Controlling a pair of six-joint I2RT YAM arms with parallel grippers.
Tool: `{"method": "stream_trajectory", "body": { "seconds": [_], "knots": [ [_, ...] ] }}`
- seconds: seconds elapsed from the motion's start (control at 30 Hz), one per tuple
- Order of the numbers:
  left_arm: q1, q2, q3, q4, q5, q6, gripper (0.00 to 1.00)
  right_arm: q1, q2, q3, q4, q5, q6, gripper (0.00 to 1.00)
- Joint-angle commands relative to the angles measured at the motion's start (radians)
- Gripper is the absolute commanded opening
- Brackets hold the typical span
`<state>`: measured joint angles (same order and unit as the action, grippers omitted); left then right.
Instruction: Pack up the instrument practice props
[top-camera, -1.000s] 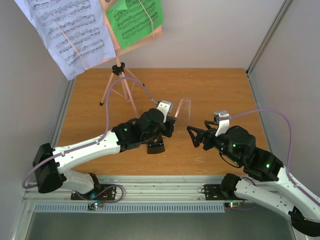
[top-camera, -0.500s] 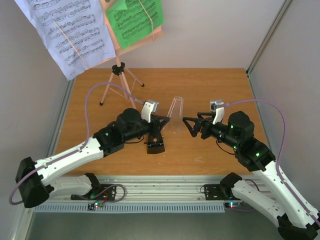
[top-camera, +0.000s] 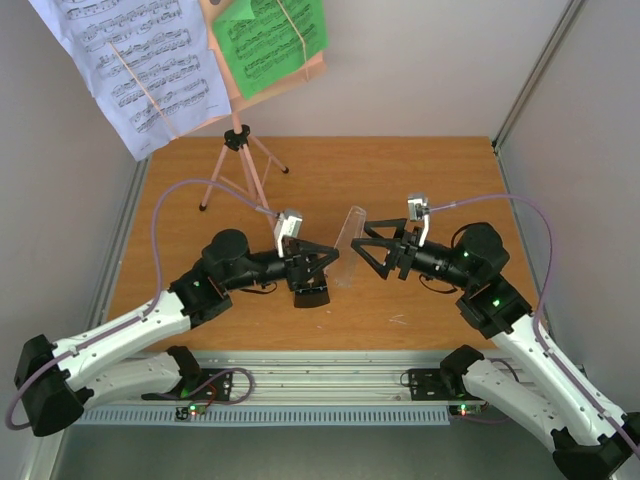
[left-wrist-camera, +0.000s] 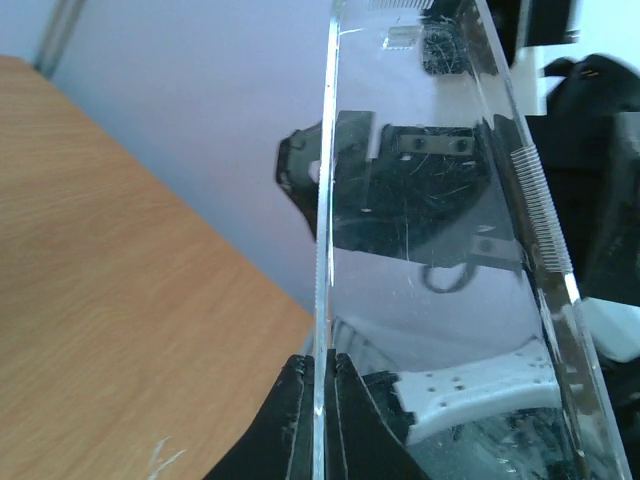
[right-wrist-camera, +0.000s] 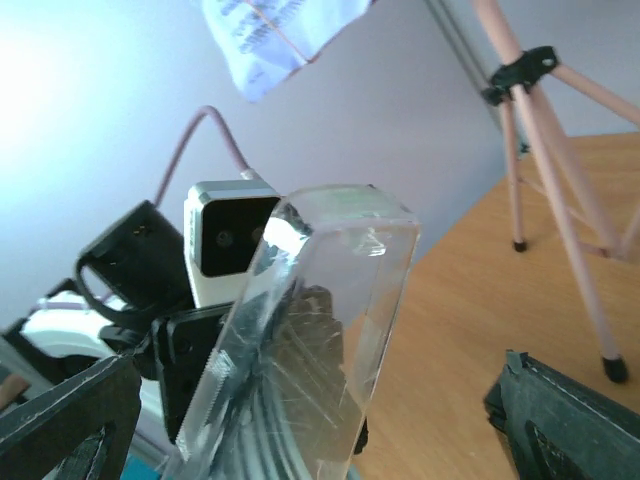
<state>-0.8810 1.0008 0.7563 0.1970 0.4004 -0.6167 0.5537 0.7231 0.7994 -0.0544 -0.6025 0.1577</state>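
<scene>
- Right hand (top-camera: 366, 250) has moved in on the clear cover (top-camera: 350, 232), fingers wide apart.
- Left hand (top-camera: 330, 262) is clamped on the cover's edge, above the table (top-camera: 430, 170).
- Black metronome (top-camera: 311, 294) sits on the table, near the left hand.

You had no readable words, brands or numbers here; the white sheet (top-camera: 130, 70) and the green sheet (top-camera: 270, 40), far left, showed only tiny printed music staves.
</scene>
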Motion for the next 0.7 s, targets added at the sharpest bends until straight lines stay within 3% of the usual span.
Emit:
{"method": "stream_trajectory", "body": {
  "seconds": [0.0,0.27,0.43,0.67],
  "knots": [
    [0.002,-0.029,-0.026,0.222,0.133,-0.065,0.00,-0.006,0.006,-0.018,0.206,-0.120,0.097,0.99],
    [0.002,-0.030,-0.032,0.319,0.221,-0.152,0.01,-0.005,0.052,-0.050,0.446,-0.252,0.206,0.98],
    [0.002,-0.027,-0.034,0.330,0.234,-0.168,0.01,-0.004,0.086,-0.057,0.550,-0.288,0.260,0.94],
    [0.002,-0.010,-0.036,0.334,0.235,-0.166,0.01,0.000,0.102,-0.042,0.572,-0.299,0.275,0.90]
  ]
}}
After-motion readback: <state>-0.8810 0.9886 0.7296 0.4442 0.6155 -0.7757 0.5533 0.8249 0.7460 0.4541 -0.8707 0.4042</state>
